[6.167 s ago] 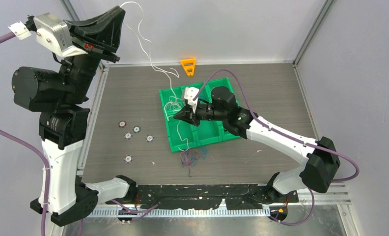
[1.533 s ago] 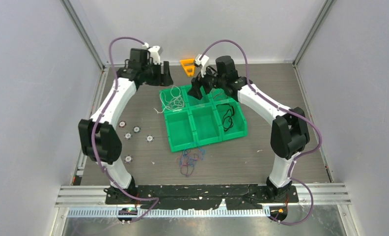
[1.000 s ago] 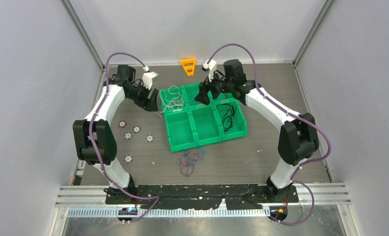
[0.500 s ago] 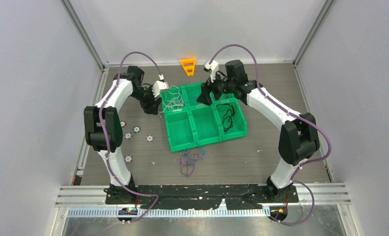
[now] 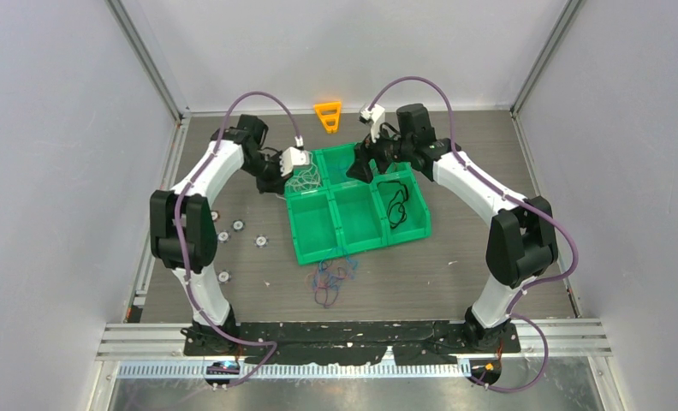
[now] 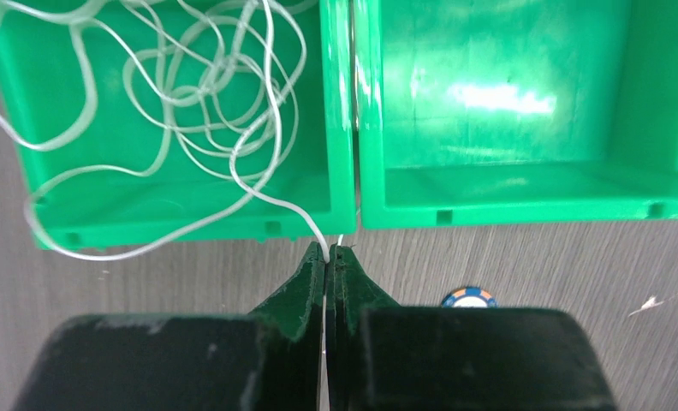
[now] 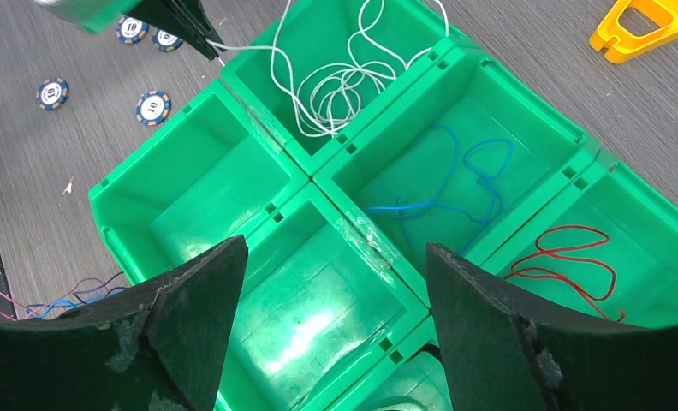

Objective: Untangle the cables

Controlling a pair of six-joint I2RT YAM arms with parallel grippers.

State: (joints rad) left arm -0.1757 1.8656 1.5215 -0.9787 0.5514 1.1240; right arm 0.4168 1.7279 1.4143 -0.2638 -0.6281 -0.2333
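Just outside the wall of the far-left green bin (image 6: 147,201), with our left gripper (image 6: 329,254) pinched shut on the stray tail of the white cable (image 6: 203,94) and the right gripper (image 7: 334,257) hanging open above the bins, we should lift that tail gently over the rim without dragging out the coil inside.

Jaws pinched together on left arm (image 5: 205,169), wide on right arm (image 5: 474,185).

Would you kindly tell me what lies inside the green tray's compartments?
The back row holds a white cable, blue cable and red cable; a black cable lies front right. The other two look empty. The right arm covers part of the back row from above.
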